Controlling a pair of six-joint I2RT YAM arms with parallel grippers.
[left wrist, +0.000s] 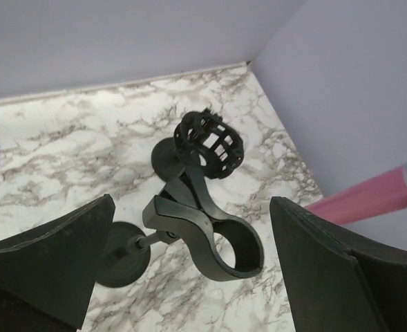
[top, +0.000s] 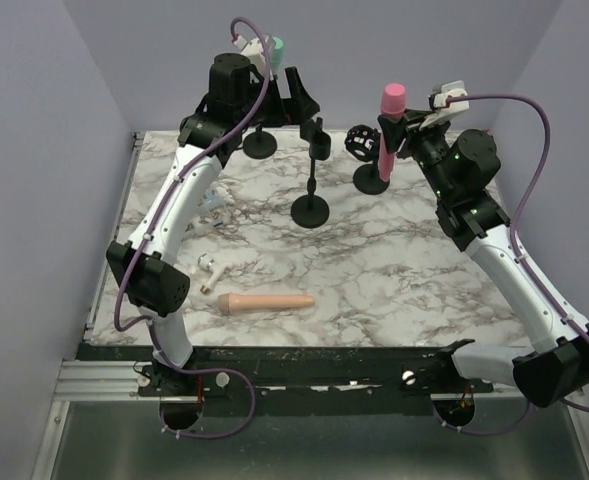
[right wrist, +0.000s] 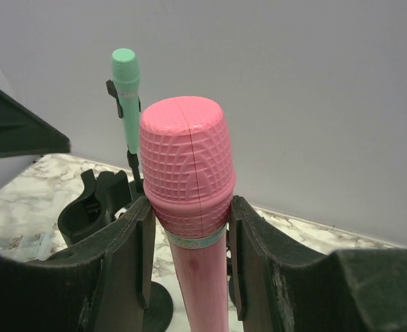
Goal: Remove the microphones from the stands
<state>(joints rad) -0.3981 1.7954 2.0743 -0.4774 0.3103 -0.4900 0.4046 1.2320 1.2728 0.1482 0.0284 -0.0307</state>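
A pink microphone (right wrist: 187,159) stands upright between my right gripper's (right wrist: 187,207) fingers, which press on the base of its head; it also shows in the top view (top: 389,125), where my right gripper (top: 396,135) is at the back right. The black cage holder (left wrist: 207,143) beside it looks empty. My left gripper (left wrist: 191,207) is open and empty, raised over the empty clip (left wrist: 220,238) of the middle stand (top: 311,208). A green microphone (right wrist: 126,97) sits in the back-left stand (top: 260,145).
A beige microphone (top: 267,302) lies on the marble table (top: 394,280) at the front left. Small white items (top: 211,265) and a clear one (top: 214,205) lie by the left arm. Lilac walls close in the back and sides.
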